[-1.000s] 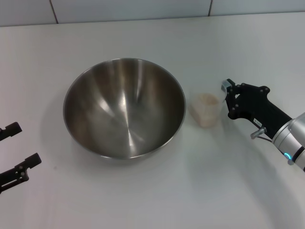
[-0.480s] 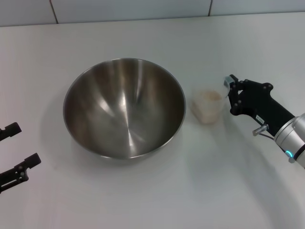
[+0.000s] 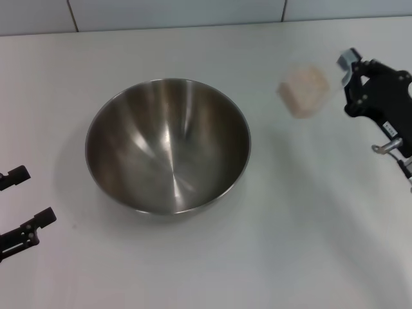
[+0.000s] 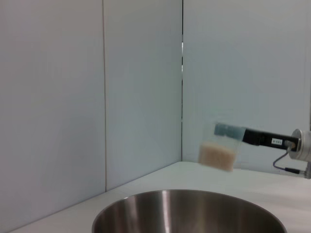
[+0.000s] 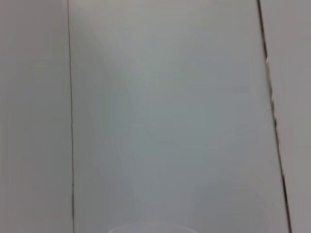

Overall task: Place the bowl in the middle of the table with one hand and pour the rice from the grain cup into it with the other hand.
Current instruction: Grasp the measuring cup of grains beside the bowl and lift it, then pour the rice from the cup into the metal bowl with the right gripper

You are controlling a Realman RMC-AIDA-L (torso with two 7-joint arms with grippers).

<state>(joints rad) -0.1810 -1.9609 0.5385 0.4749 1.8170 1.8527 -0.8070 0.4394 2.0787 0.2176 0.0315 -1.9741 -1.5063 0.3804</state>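
Note:
The steel bowl stands on the white table near its middle, with nothing in it. My right gripper is shut on the rim of the grain cup and holds it in the air to the right of the bowl and beyond it. In the left wrist view the cup hangs above the bowl's far rim, slightly tilted, with rice showing through its wall. My left gripper is open and empty at the table's left edge.
A tiled wall runs along the table's far edge. The right wrist view shows wall panels and, at the bottom edge, the cup's rim.
My right gripper has lifted the grain cup off the table beside the bowl and carried it up and away. The bowl and left gripper have not moved.

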